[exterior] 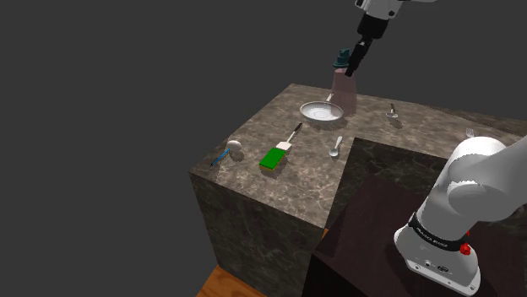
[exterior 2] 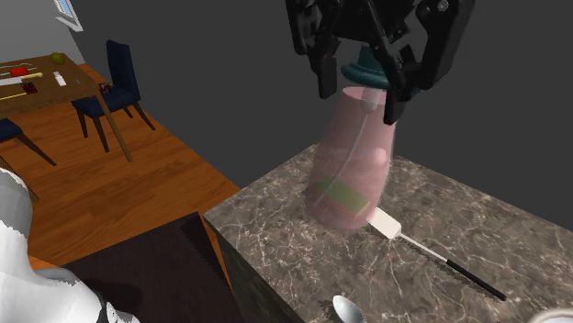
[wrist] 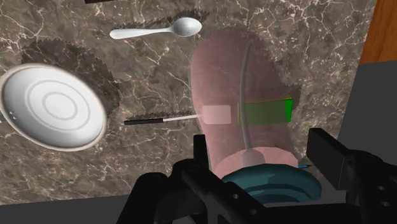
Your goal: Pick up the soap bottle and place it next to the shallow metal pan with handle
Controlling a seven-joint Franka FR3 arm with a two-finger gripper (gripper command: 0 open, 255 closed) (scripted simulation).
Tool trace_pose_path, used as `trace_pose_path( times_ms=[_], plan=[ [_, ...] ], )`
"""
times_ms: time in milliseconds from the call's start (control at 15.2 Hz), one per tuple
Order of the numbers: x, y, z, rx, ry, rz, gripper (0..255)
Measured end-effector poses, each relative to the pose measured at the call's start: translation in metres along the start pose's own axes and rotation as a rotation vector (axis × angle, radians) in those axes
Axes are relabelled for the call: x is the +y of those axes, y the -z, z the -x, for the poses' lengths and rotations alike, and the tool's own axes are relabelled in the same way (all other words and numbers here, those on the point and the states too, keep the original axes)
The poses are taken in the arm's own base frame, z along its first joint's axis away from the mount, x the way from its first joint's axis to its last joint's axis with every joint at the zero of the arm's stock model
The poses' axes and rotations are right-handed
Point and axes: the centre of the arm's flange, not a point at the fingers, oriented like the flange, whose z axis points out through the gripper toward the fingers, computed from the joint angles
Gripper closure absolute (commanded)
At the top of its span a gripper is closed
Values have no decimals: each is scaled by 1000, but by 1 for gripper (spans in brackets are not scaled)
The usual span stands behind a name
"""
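Note:
The soap bottle [exterior: 344, 89] is translucent pink with a teal pump top. It hangs tilted from my gripper [exterior: 354, 59], which is shut on that top. In the second exterior view the black fingers [exterior 2: 397, 92] clasp the teal cap above the bottle [exterior 2: 353, 161]. The shallow metal pan [exterior: 320, 111] lies on the stone counter just beside the bottle's base, toward the shoulder view's left. In the wrist view the pan [wrist: 54, 106] sits apart from the bottle [wrist: 238, 83], and my gripper [wrist: 267, 184] holds the cap. Whether the base touches the counter I cannot tell.
On the counter [exterior: 253, 190] lie a spatula [exterior: 292, 137], a green sponge [exterior: 272, 159], a spoon [exterior: 336, 149], a white item with a blue part [exterior: 230, 151], a small utensil [exterior: 393, 110] and a fork [exterior: 470, 132]. A dining table with chairs [exterior 2: 110, 92] stands far off.

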Motion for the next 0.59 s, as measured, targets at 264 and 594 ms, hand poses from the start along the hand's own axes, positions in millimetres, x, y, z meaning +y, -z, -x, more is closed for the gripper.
trace_pose_path(
  times_ms=[264,594],
  plan=[
    [49,-10,14,0,0,0,255],
    [111,-27,34,0,0,-1,255]
  ],
)
